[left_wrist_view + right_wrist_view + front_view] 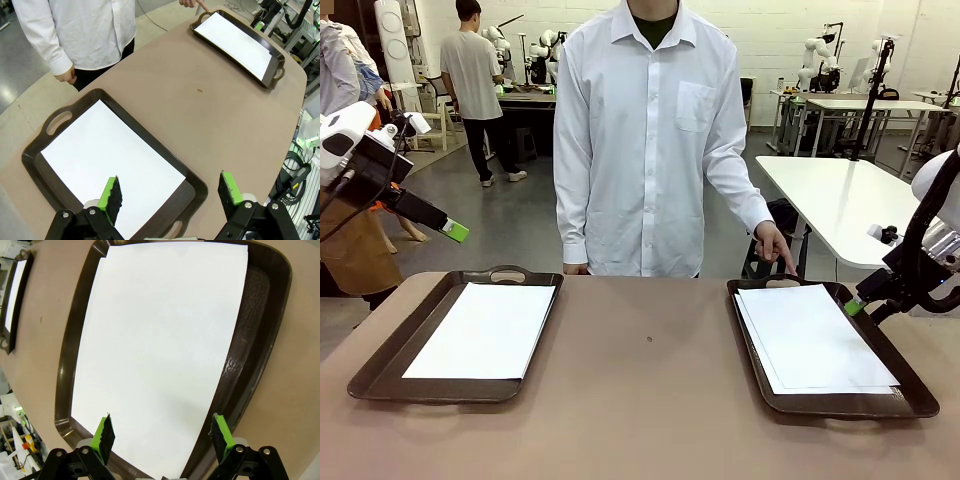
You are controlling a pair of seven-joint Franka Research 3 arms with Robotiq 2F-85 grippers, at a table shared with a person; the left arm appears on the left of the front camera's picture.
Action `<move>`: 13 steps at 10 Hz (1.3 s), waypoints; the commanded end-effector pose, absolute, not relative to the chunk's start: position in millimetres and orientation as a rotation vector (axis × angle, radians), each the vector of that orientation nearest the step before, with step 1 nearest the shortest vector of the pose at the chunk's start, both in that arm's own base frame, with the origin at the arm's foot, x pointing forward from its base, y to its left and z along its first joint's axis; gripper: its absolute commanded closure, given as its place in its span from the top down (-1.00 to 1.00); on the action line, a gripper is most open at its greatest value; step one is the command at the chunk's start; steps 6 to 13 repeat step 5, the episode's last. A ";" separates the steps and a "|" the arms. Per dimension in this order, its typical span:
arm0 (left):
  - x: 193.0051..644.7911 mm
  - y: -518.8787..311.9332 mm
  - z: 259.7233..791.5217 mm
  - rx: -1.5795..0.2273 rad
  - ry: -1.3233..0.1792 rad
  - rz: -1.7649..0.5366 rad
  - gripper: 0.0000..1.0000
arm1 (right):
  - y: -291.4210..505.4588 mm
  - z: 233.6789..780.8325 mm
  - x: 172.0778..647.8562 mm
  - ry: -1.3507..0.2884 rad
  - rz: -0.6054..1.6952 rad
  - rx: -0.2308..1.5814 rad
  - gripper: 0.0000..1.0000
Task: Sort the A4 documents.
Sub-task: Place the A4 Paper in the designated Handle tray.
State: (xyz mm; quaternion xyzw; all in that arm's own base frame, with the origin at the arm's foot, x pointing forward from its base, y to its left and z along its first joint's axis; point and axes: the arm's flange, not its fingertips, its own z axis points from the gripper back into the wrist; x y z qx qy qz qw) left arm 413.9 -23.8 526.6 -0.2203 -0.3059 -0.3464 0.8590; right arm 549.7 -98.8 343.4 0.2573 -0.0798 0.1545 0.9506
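Note:
Two dark brown trays lie on the table, and each holds white A4 documents. The left tray [380, 375] carries one sheet [485, 330], which appears again [107, 165] in the left wrist view. The right tray [910, 390] holds a slightly fanned stack [815, 340], seen large [160, 350] in the right wrist view. My left gripper [455, 232] hangs open above and left of the left tray, holding nothing [172, 192]. My right gripper [857, 305] hovers open at the right tray's right rim, over the stack [162, 432].
A person in a white shirt stands at the far side, one hand [775, 250] pointing down at the right tray's far handle. Bare brown table [645, 370] lies between the trays. The right tray [275, 65] shows far off in the left wrist view.

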 end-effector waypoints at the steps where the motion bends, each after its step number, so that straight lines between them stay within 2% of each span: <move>1: 413.8 -22.8 526.1 -0.459 -0.640 -0.736 1.00 | -98.8 342.9 550.3 -0.162 0.314 0.523 1.00; 13: 413.8 -22.8 526.1 -0.459 -0.640 -0.736 1.00 | -98.8 342.9 550.3 -0.162 0.314 0.523 1.00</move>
